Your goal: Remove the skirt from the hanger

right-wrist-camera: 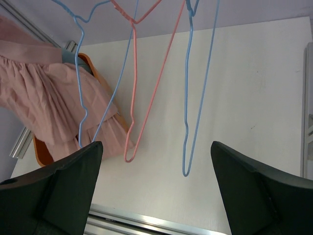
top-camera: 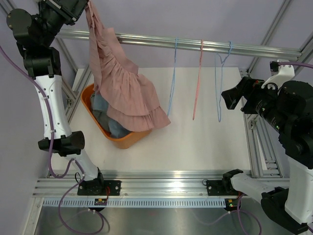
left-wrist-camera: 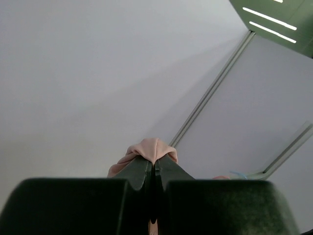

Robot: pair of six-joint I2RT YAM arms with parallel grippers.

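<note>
A pink pleated skirt point(top-camera: 122, 85) hangs from my left gripper point(top-camera: 87, 6) at the upper left, its hem draping over an orange basket point(top-camera: 87, 96). In the left wrist view the gripper point(left-wrist-camera: 154, 164) is shut on a fold of the skirt point(left-wrist-camera: 148, 148). Three bare wire hangers hang on the rail: a blue hanger point(top-camera: 172, 83), a pink hanger point(top-camera: 197, 83) and another blue hanger point(top-camera: 219, 83). My right gripper point(top-camera: 230, 99) is open and empty, to the right of the hangers. The right wrist view point(right-wrist-camera: 155, 161) shows the hangers and the skirt point(right-wrist-camera: 49, 103) beyond its fingers.
A metal rail point(top-camera: 195, 44) spans the back, above the white table point(top-camera: 205, 142). The orange basket holds blue clothes point(top-camera: 105, 117). Aluminium frame rails run along the near edge point(top-camera: 161, 188) and both sides.
</note>
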